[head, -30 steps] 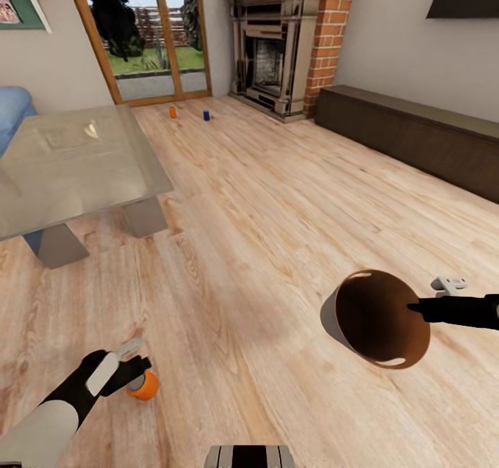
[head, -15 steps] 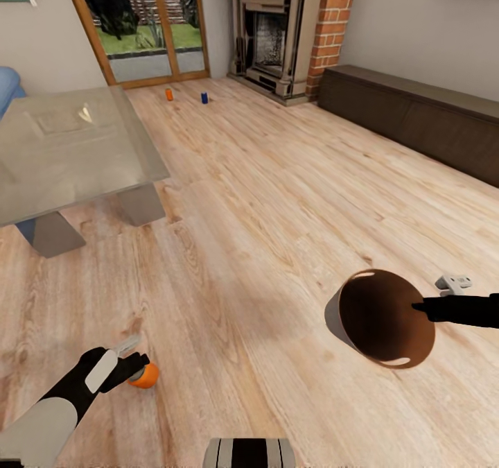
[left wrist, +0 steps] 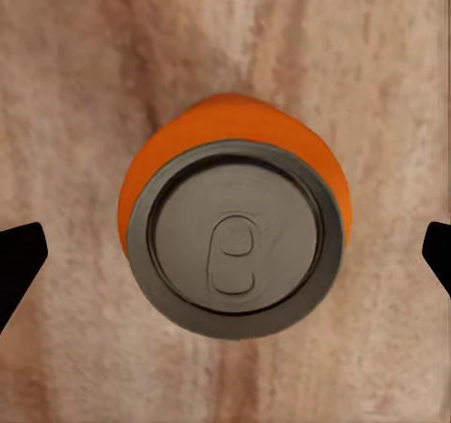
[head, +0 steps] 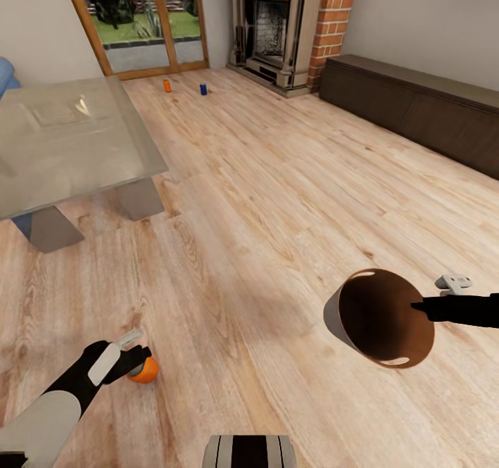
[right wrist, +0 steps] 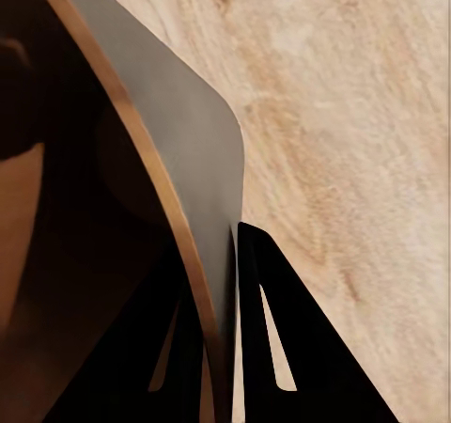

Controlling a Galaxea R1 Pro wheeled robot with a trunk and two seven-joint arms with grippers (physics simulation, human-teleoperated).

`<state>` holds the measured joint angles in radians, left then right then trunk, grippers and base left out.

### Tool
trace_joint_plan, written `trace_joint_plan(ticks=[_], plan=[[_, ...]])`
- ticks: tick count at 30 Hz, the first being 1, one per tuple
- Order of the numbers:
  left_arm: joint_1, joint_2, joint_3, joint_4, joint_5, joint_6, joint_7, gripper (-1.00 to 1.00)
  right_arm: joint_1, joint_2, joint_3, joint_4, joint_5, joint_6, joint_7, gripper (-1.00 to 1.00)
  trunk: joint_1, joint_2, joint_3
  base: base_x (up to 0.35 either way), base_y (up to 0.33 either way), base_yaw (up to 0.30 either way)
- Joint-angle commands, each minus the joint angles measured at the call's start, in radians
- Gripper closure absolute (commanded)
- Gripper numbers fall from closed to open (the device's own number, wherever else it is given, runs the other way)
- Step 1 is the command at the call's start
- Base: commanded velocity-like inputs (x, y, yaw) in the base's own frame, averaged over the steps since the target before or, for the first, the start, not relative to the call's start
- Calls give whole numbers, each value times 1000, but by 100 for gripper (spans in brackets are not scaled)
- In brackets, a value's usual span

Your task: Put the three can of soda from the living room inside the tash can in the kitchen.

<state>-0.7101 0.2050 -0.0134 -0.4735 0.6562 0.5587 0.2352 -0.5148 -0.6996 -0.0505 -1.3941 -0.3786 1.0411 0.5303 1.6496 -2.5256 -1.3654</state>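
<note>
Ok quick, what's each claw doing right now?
Left claw: open, fingers apart on either side of the orange can, not touching it.
Right claw: closed, pinching the rim of the bin.

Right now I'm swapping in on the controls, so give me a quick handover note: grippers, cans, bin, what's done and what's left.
Left gripper: jaws open, straddling the nearest orange can on the living-room floor, not yet closed on it.
Right gripper: shut on the rim of the trash can, held tilted with its mouth toward the head camera; inside looks empty.
Second orange can and blue can stand far off on the floor near the glass doors.
Done: bin in hand.
Left: grasp and bin all three cans, then carry the bin to the kitchen.
</note>
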Motion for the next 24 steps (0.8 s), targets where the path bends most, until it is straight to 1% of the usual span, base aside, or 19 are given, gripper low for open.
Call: trace_joint_plan(ticks=[1,10,18,22,24], plan=[[0,0,0,-1,1,0,0,-100,-1,0,0,0,-29,6,5,100,0,0,0,0,0,0],[0,-1,1,-2,1,1,0,-100,-1,0,0,0,-29,6,5,100,4,-2,-35,0,0,0],[0,-2,-1,-2,2,-2,-1,-100,-1,-1,0,0,-29,6,5,100,4,-2,-35,0,0,0],[0,-8,-2,-2,0,-38,0,-100,-1,-1,0,0,-29,6,5,100,4,-2,-35,0,0,0],[0,-9,-1,-2,0,-46,0,-100,-2,-1,-1,0,-29,6,5,100,4,-2,-35,0,0,0]])
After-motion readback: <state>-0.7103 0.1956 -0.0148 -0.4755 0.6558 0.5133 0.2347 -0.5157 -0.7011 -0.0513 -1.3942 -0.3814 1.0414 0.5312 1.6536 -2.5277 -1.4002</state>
